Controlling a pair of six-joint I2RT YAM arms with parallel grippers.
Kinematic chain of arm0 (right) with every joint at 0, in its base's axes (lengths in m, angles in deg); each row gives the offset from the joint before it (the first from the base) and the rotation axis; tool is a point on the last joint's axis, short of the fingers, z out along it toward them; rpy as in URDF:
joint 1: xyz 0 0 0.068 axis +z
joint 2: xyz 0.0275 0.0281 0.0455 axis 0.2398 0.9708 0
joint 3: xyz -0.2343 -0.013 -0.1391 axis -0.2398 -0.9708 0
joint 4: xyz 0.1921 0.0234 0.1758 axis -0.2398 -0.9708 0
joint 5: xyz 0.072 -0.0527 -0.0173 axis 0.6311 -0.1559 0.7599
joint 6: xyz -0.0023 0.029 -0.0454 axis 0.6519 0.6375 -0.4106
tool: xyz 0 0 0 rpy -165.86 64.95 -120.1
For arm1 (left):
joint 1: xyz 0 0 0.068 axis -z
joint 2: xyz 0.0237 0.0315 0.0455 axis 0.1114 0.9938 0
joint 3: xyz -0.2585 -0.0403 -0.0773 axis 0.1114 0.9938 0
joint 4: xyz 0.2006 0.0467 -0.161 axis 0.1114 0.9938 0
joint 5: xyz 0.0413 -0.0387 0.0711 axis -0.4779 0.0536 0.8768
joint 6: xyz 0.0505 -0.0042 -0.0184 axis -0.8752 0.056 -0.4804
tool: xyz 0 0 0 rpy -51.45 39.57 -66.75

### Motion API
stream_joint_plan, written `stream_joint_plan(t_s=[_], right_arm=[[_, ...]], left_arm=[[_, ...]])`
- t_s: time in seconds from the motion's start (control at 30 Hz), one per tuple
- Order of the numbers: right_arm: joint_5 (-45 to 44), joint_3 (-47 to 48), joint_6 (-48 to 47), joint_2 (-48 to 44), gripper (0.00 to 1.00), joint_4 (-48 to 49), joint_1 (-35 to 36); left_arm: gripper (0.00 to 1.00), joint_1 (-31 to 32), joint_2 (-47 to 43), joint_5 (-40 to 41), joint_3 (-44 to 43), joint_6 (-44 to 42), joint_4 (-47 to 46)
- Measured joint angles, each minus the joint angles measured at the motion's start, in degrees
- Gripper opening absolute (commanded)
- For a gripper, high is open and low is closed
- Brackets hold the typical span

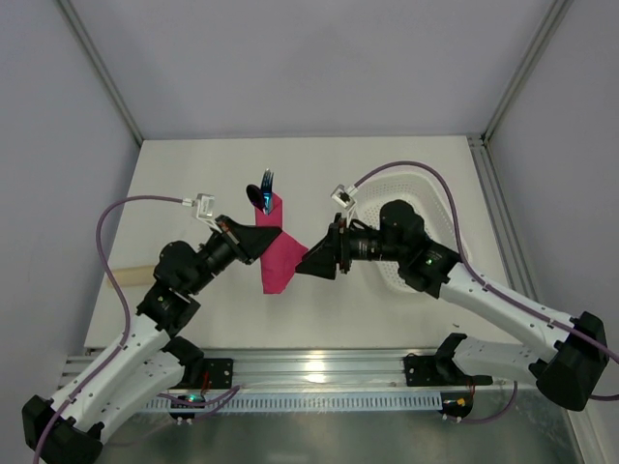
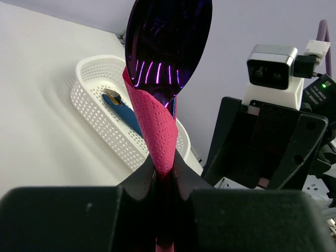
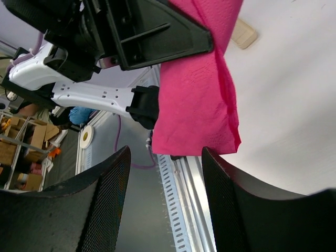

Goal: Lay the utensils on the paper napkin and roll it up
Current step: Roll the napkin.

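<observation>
As left fingers (image 2: 135,190) pinch the napkin (image 2: 157,131), a basket (image 2: 100,126) lies beyond

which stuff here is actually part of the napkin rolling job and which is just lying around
Job in hand:
- magenta-pink paper napkin
- glossy dark purple utensils, wrapped in it

Lying about:
- white perforated basket
- blue napkin rolled round utensils inside the basket
- pale beige flat stick on the table

Magenta napkin (image 1: 279,257) wrapped round purple utensils (image 1: 263,192), heads protruding
</observation>
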Motion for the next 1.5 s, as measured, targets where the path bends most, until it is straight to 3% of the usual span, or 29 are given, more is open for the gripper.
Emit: stream_joint_plan(t_s=[0.67, 0.83, 1.03, 1.5], right_arm=[[2.95, 1.62, 1.33, 7.04, 0.55, 4.00, -1.22], [5.62, 1.62, 2.93, 8.28, 0.26, 7.78, -1.49], [7.87, 1.42, 3.78, 10.23, 0.05, 9.55, -2.21], [9.68, 0.63, 3.43, 11.87, 0.04, 11.17, -3.30]], left_arm=[[0.00, 0.00, -2.29, -1.49, 0.00, 1.29, 0.22], [0.00, 0.00, -2.29, -1.60, 0.00, 1.57, 0.15], [0.00, 0.00, -2.29, -1.79, 0.00, 2.45, 0.15], [0.00, 0.09, -2.36, -2.97, 0.00, 4.04, 0.33]])
